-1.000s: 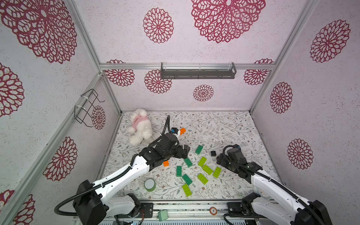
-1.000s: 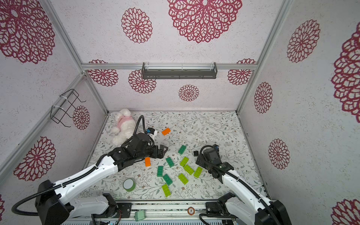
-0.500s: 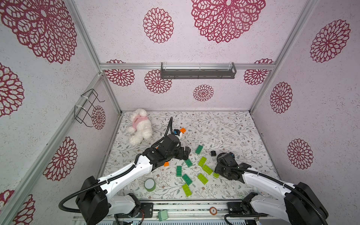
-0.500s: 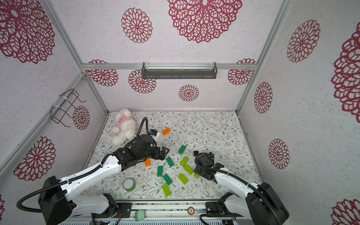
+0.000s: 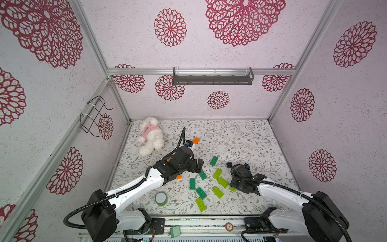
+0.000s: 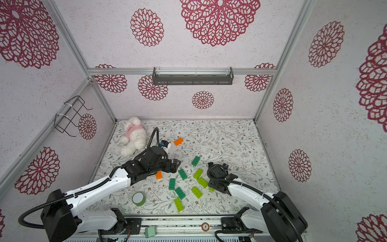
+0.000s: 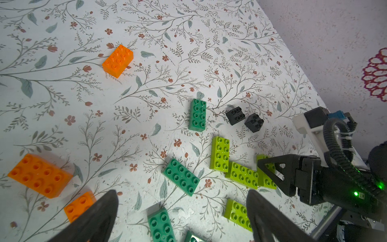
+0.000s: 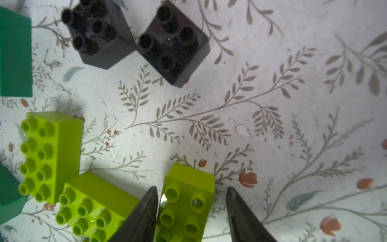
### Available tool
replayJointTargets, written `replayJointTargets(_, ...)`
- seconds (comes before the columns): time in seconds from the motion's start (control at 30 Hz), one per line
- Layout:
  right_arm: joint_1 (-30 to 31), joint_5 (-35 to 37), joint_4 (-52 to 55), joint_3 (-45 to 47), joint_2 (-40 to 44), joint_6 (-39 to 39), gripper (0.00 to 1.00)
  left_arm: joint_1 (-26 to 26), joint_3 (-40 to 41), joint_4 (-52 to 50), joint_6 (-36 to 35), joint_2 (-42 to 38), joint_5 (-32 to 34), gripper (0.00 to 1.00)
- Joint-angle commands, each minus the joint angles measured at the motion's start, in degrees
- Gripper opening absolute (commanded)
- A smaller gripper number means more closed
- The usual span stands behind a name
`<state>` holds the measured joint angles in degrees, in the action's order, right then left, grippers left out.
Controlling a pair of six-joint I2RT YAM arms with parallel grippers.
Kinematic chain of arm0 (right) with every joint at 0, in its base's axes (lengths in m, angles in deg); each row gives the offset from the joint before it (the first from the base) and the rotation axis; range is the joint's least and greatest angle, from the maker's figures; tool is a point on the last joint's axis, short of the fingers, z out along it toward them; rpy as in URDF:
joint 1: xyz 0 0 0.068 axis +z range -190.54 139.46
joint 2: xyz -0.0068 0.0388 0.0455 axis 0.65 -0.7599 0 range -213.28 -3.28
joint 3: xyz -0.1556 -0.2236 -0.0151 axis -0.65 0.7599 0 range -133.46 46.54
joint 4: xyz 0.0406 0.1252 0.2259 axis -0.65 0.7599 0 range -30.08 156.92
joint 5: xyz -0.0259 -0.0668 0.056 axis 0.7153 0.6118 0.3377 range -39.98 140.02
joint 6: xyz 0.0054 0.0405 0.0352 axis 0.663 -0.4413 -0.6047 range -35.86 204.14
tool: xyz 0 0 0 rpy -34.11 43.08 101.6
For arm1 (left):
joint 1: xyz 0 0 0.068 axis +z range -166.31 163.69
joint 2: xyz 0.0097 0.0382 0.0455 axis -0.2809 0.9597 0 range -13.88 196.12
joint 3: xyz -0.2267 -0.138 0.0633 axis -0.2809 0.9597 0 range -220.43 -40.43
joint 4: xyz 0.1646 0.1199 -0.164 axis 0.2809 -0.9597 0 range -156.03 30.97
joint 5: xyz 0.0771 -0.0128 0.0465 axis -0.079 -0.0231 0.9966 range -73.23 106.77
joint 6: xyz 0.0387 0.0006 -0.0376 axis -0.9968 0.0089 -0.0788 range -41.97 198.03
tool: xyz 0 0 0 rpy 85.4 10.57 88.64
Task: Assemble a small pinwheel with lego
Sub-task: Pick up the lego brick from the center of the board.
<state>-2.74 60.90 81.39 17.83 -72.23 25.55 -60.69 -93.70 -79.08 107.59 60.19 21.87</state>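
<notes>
Lego bricks lie scattered on the floral table. My right gripper (image 8: 192,188) straddles one lime green brick (image 8: 188,211). One finger rests against its side and a gap shows at the other, so the jaws are open. In both top views the wrist hides all but a corner of this brick (image 5: 232,189) (image 6: 211,189). Two more lime bricks (image 8: 50,155) (image 8: 94,205) lie beside it, and two black bricks (image 8: 173,44) (image 8: 98,31) sit further off. My left gripper (image 7: 182,194) (image 5: 198,166) hovers wide open and empty over dark green bricks (image 7: 181,177) (image 7: 162,226). Orange bricks (image 7: 118,60) (image 7: 39,175) lie apart.
A green tape roll (image 5: 160,198) stands near the front edge. A white plush toy (image 5: 149,138) lies at the back left. A mint-green box (image 5: 174,231) sits on the front rail. Another dark green brick (image 5: 214,161) and lime bricks (image 5: 201,204) (image 5: 217,192) lie mid-table.
My right gripper moved from beside the black bricks toward the front, came down over the lime brick and narrowed its jaws around it. The left gripper barely shifted and stays open.
</notes>
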Motion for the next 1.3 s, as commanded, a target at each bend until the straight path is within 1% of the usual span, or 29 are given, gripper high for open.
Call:
replayJointTargets(0.0, 0.8, 1.0, 3.5, -1.7, 0.3, -0.8, 0.54, 0.1, 0.4, 2.4, -0.6, -0.6, 0.8, 0.97)
replayJointTargets(0.1, 1.3, 1.3, 4.0, -2.0, 0.3, -0.6, 0.51, 0.1, 0.5, 2.4, -0.6, -0.5, 1.1, 0.97)
replayJointTargets(0.4, 2.5, 1.7, 4.7, -3.5, -0.3, 0.8, 0.44, 0.1, 0.7, 2.8, 0.1, -0.6, 1.3, 0.97)
replayJointTargets(0.57, 2.7, 2.0, 4.3, -4.2, -1.7, 2.9, 0.35, 0.5, 1.0, 3.0, 0.8, -1.4, 1.7, 0.97)
replayJointTargets(0.67, 2.8, 1.2, 4.0, -4.7, -2.8, 4.1, 0.36, 0.9, 1.1, 3.0, 1.3, -1.7, 1.3, 0.97)
replayJointTargets(0.73, 2.8, 1.1, 4.6, -5.1, -3.8, 4.6, 0.42, 1.1, 1.2, 3.0, 1.6, -1.8, 0.9, 0.97)
replayJointTargets(0.9, 2.8, 1.2, 4.9, -5.2, -5.4, 5.4, 0.43, 1.4, 1.3, 3.3, 2.0, -2.3, 0.5, 0.97)
replayJointTargets(1.07, 2.9, 1.3, 4.8, -5.3, -5.1, 5.7, 0.35, 2.1, 1.5, 3.2, 2.7, -3.1, 0.5, 0.97)
replayJointTargets(1.13, 3.0, 1.7, 5.4, -6.0, -4.6, 6.6, 0.28, 2.9, 1.6, 3.1, 3.6, -3.8, 0.3, 0.97)
replayJointTargets(1.2, 3.0, 2.2, 5.9, -7.5, -3.7, 8.6, 0.25, 4.3, 2.0, 3.6, 5.0, -4.9, -0.7, 0.97)
replayJointTargets(1.23, 3.0, 2.3, 5.8, -8.5, -3.2, 10.0, 0.22, 5.5, 2.2, 3.8, 5.8, -5.3, -1.8, 0.97)
replayJointTargets(1.27, 2.9, 2.7, 5.8, -9.7, -2.8, 11.5, 0.17, 6.7, 2.3, 4.0, 6.5, -5.7, -3.6, 0.97)
